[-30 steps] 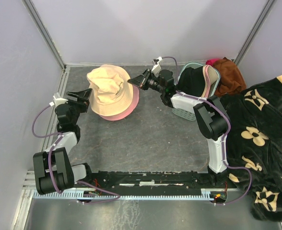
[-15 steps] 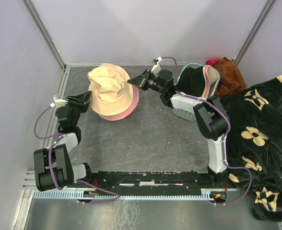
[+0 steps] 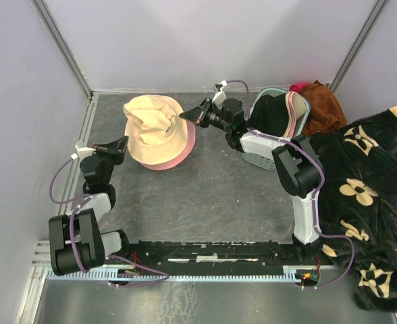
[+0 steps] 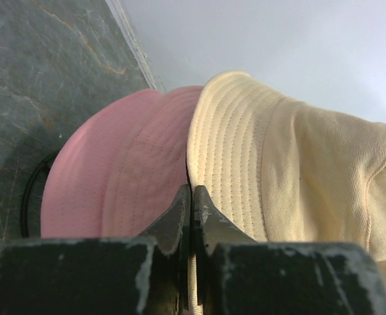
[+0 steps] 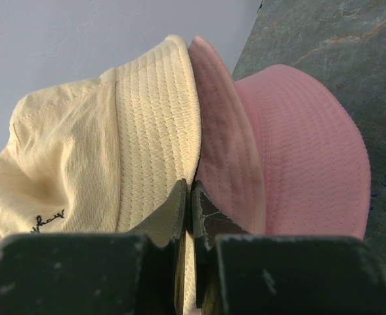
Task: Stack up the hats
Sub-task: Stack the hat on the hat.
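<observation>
beige hat (image 3: 154, 127) sits upper left of centre in the top view, on top of a pink hat (image 3: 170, 163). only the pink brim shows, along the near and right edge. both rest on the grey table (image 3: 205, 196), the stack slightly off-centre, beige crown crumpled.

left gripper (image 3: 119, 144) is just left of the stack, level w/ its lower-left edge. jaws are fully together w/ the beige brim's edge pinched between them, and the tips are on that edge. in the left wrist view both brims fill the frame beyond the tips, pink on the left, beige on the right.

right gripper (image 3: 187, 117) is at the stack's upper-right edge, right against the brims. its jaws are pressed together too, w/ only a hairline slit. the right wrist view has the tips right at the line where the beige brim meets the pink one; can't tell if any fabric is pinched.

teal basket (image 3: 256, 160) is upper right of the top view w/ bunched fabric (image 3: 291, 111) inside, can't tell what. rust-brown cloth (image 3: 323, 108) lies just behind it. black floral blanket (image 3: 367, 189) covers the right side.
</observation>
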Robot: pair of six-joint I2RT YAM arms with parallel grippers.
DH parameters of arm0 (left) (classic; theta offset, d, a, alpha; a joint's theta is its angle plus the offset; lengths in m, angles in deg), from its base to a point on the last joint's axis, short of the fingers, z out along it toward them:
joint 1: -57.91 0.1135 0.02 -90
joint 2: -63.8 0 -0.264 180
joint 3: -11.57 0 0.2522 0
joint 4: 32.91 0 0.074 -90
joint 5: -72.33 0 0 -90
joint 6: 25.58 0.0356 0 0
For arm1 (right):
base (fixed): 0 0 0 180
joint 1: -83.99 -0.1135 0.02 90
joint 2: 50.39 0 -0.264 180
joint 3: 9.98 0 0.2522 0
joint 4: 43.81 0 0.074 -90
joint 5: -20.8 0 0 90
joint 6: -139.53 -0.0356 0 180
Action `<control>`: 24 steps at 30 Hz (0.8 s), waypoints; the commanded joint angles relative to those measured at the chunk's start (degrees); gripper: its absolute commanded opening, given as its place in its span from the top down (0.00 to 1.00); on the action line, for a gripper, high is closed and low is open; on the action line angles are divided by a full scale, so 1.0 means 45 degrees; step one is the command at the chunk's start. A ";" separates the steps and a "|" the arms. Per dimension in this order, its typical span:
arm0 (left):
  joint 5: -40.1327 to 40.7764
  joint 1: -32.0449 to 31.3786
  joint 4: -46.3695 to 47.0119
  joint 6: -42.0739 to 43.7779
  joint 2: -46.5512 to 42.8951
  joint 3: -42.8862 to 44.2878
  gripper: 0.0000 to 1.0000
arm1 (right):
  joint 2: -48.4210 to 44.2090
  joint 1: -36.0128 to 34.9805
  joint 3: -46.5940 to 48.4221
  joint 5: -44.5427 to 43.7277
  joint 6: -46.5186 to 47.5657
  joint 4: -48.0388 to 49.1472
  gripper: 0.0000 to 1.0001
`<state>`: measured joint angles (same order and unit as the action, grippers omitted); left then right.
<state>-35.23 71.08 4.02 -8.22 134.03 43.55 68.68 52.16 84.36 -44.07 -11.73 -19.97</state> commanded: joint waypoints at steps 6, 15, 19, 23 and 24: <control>0.1479 0.0044 -0.2765 0.0773 -0.1301 -0.0277 0.97 | -0.0359 -0.0095 -0.0294 -0.0744 0.1201 -0.0753 0.92; 0.1879 0.0052 -0.3317 0.0915 -0.0829 -0.0773 0.97 | -0.0281 -0.0035 -0.0679 -0.1114 0.1547 -0.0983 0.92; 0.2055 0.0043 -0.3039 0.0884 -0.0274 -0.1075 0.97 | -0.0216 -0.0025 -0.0721 -0.1340 0.1701 -0.1238 0.92; 0.2057 0.0035 -0.2756 0.0881 0.0322 -0.1156 0.97 | -0.0120 -0.0023 -0.0734 -0.1637 0.1897 -0.1630 0.92; 0.2058 0.0024 -0.2724 0.0871 0.0414 -0.1160 0.97 | -0.0130 -0.0024 -0.0735 -0.1716 0.1952 -0.1747 0.93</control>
<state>-29.59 70.91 -5.18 -7.28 133.36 40.25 68.68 51.85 82.17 -48.81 -6.17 -22.57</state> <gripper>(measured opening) 0.046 0.084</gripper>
